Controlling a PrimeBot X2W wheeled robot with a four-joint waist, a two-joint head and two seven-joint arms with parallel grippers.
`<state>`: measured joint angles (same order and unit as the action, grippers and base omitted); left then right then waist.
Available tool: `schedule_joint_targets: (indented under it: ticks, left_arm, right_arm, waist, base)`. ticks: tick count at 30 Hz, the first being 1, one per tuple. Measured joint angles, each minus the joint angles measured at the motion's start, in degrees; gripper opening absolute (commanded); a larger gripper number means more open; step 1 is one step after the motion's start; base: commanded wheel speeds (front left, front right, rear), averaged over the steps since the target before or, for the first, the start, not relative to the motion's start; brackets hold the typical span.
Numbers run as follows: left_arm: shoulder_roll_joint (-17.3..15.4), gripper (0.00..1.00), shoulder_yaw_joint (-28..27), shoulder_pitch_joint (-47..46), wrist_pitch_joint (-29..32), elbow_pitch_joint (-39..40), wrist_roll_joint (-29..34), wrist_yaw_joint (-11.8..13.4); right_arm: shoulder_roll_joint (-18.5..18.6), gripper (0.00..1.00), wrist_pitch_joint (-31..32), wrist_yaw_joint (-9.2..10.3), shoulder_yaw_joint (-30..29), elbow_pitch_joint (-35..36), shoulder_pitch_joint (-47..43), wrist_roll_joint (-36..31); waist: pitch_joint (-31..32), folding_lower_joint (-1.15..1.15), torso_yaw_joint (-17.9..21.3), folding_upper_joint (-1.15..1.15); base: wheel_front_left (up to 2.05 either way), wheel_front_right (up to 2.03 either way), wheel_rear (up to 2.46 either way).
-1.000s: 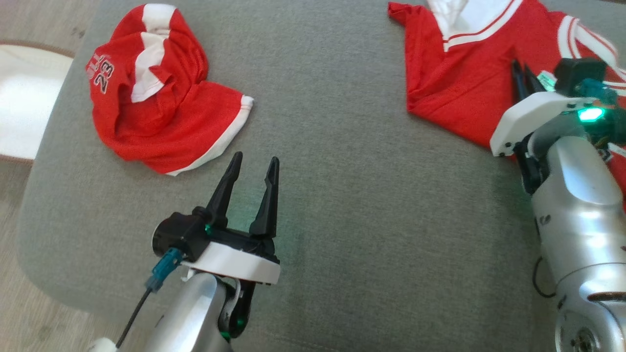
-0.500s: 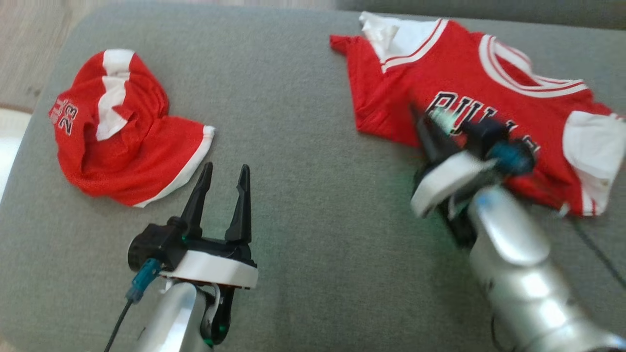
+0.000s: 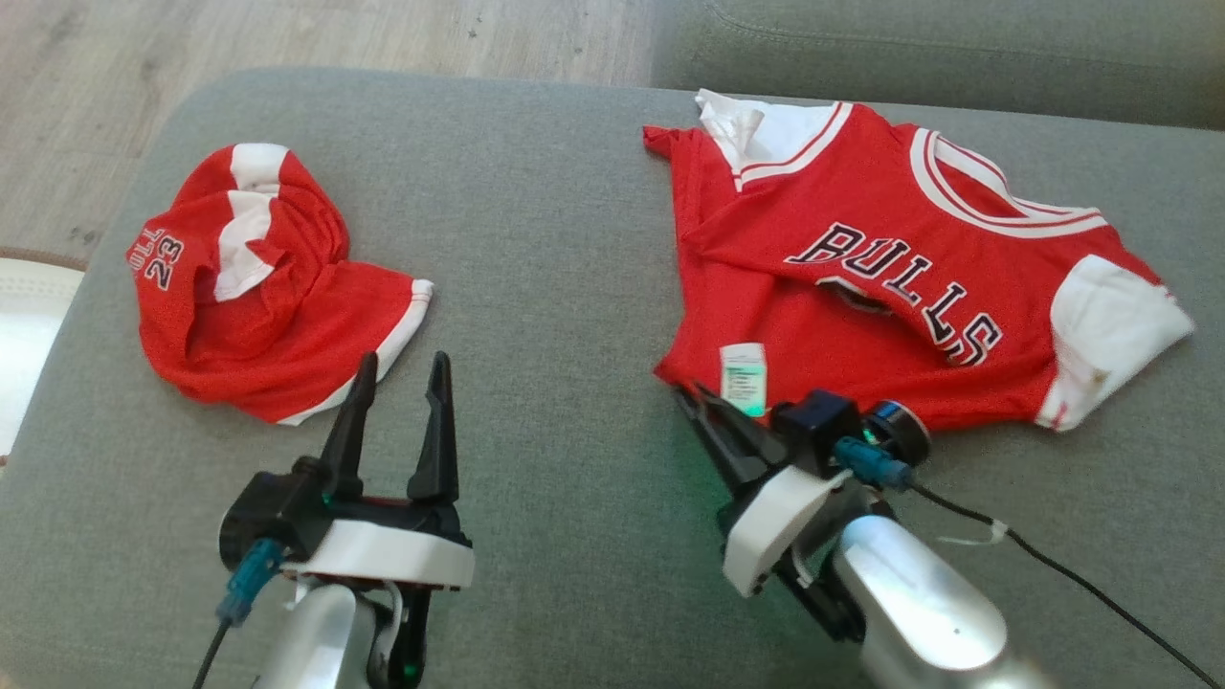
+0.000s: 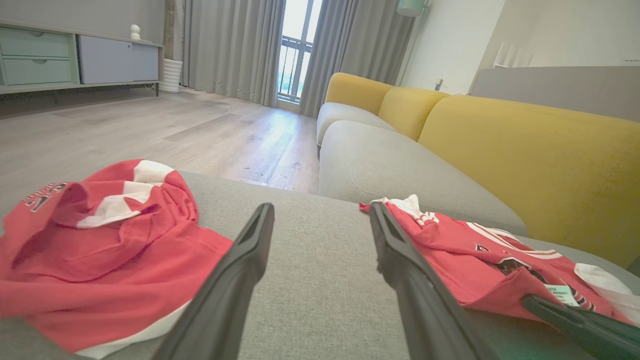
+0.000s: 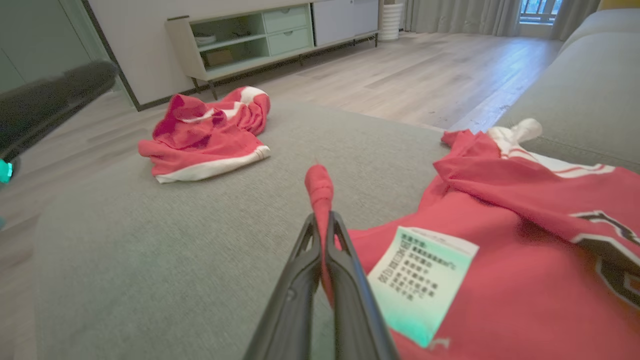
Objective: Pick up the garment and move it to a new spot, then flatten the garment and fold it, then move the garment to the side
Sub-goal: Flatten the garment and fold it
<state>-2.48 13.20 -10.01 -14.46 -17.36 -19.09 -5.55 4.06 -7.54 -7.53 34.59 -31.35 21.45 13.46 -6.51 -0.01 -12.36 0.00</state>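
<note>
Right gripper (image 3: pixel 689 396) pinches the Bulls jersey (image 3: pixel 861 287) at its 7 o'clock corner. Left gripper (image 3: pixel 402 368) is spread and empty, at 5 o'clock from the crumpled red garment (image 3: pixel 258 297).

head: above, downward | wrists: low, forward, close | shared: jersey (image 3: pixel 861 268)

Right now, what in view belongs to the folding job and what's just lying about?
In the job:
red Bulls jersey with white trim
right gripper, shut on its lower corner
left gripper, open over the grey fabric cushion

Lying about:
crumpled red-and-white number 23 garment
yellow sofa back
pale green-and-white cabinet
</note>
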Motion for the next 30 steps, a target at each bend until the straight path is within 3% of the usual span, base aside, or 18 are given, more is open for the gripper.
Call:
schedule_joint_targets:
  ticks: [7, 8, 9, 10, 17, 21, 30]
  left_arm:
    - [0.0, 1.00, -0.5, 0.4, 0.0, 0.2, 0.0, 0.0]
    - [0.0, 1.00, -0.5, 0.7, 0.0, 0.2, 0.0, 0.0]
    - [0.0, 1.00, -0.6, 1.1, 0.0, 0.2, 0.0, 0.0]
    - [0.0, 1.00, -0.6, 1.3, 0.0, 0.2, 0.0, 0.0]
    - [0.0, 1.00, -1.5, 1.8, 0.0, 0.8, 0.0, 0.1]
    - [0.0, 1.00, -1.8, 2.0, 0.0, 1.0, 0.1, 0.1]
    - [0.0, 1.00, -1.8, 2.3, 0.0, 1.6, 0.9, 0.0]
  right_arm:
    - [0.0, 0.00, 1.0, 0.00, 5.7, 2.3, 0.0, 2.8]
    - [0.0, 0.07, 1.0, 0.00, 6.3, 2.3, -0.1, 3.1]
    - [0.0, 0.79, 1.0, 0.00, 6.7, 2.4, -0.1, 3.3]
    - [0.0, 1.00, 1.1, 0.00, 7.1, 2.5, -0.1, 4.1]
    - [-0.1, 1.00, 0.7, 0.00, 5.6, 3.2, -0.5, 5.3]
    - [-0.1, 1.00, -0.9, 0.00, -0.3, 4.1, -0.5, 4.3]
    - [0.2, 1.00, -3.7, 0.00, -17.8, 10.6, -1.4, -5.3]
  waist:
    - [0.9, 0.00, -0.5, 0.00]
    - [1.0, 0.00, -0.5, 0.00]
    - [1.1, 0.01, -0.4, 0.00]
    - [1.2, 0.00, -0.3, 0.00]
    - [1.4, 0.01, 1.4, 0.00]
    - [1.6, 0.01, 3.3, 0.00]
    - [2.1, 0.01, 8.2, 0.00]
  base:
    - [0.00, 0.00, 0.00]
    - [0.00, 0.00, 0.00]
    - [0.00, 0.00, 0.00]
    - [0.00, 0.00, 0.00]
    - [0.00, 0.00, 0.00]
    - [0.00, 0.00, 0.00]
    - [0.00, 0.00, 0.00]
